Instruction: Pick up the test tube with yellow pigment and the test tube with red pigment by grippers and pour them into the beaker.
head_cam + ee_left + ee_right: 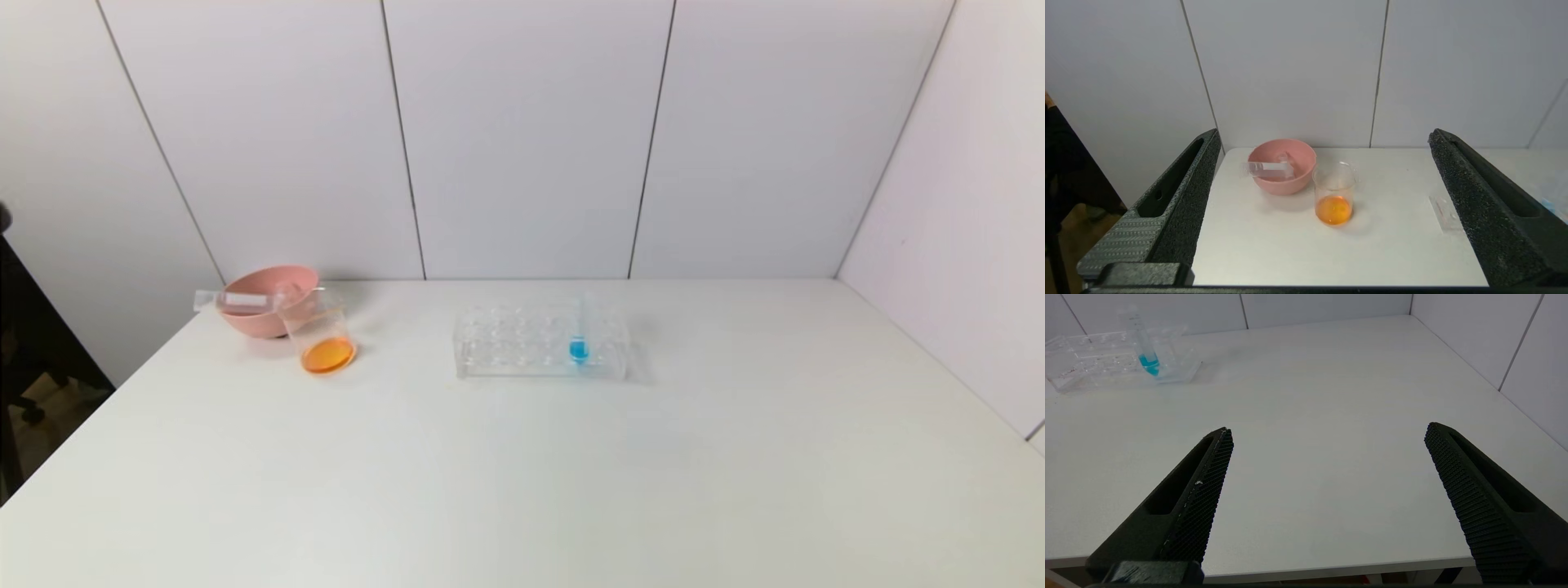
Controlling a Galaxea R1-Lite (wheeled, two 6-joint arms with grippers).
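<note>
Beaker (323,339) already holds orange liquid; emptied glass tubes (1267,169) lie in the pink bowl (1282,171), fragile, slippery. Left hand (1323,212) and right hand (1327,498) both gape wide, holding nothing.

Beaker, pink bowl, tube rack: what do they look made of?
Beaker: clear glass or hard plastic, can't tell which; the orange liquid shows straight through its glossy wall. Pink bowl: opaque, matte, evenly coloured, likely plastic. Tube rack: clear rigid plastic, probably acrylic, with see-through slabs and holes.

1 beaker (324,339) w/ orange liquid, 1 pink bowl (260,312), 1 rack (540,343), 1 blue tube (579,331), 2 empty tubes (1267,169) in bowl
</note>
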